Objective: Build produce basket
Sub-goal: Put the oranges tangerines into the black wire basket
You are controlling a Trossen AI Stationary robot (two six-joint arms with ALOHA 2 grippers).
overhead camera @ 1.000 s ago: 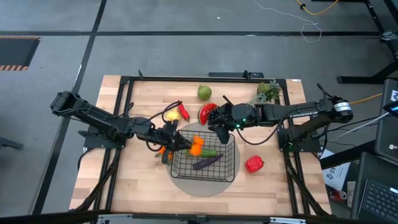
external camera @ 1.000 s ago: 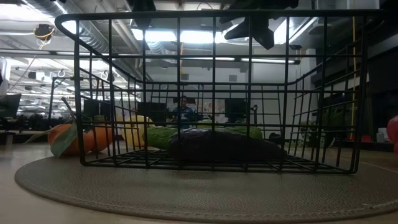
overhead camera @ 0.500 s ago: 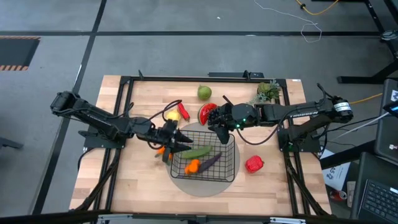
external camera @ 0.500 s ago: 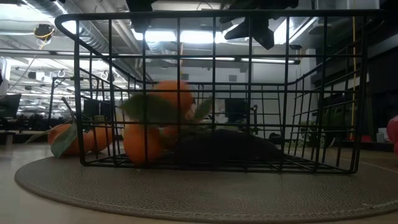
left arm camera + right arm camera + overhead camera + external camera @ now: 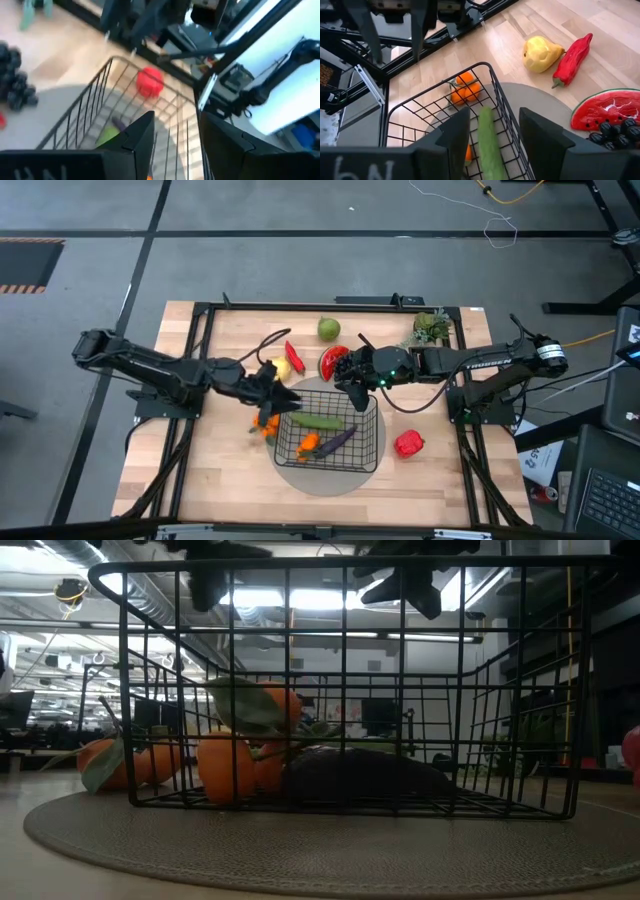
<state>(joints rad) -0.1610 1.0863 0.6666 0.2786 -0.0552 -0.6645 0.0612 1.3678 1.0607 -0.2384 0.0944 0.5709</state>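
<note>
The black wire basket (image 5: 330, 436) stands on a round grey disc (image 5: 290, 470) at the table's middle. In it lie a green cucumber (image 5: 320, 421), a purple eggplant (image 5: 337, 439) and a bunch of oranges with a leaf (image 5: 245, 750). My left gripper (image 5: 283, 396) hangs open above the basket's left rim, with nothing between its fingers (image 5: 142, 132). My right gripper (image 5: 350, 385) hangs open over the basket's far rim (image 5: 492, 80), also holding nothing. A second bunch of oranges (image 5: 264, 425) lies on the disc just left of the basket.
Loose on the table's far half are a yellow fruit (image 5: 540, 52), a red chili (image 5: 572, 57), a green pear (image 5: 329, 329), a watermelon slice (image 5: 605, 110) and dark grapes (image 5: 615, 132). A red pepper (image 5: 408, 443) lies right of the basket. A green sprig (image 5: 432, 328) is at the far right.
My left gripper has let go of the bunch of oranges above the basket. The bunch has fallen in and now lies beside the eggplant. The gripper has then drawn back toward the table's left edge and rolled a little.
</note>
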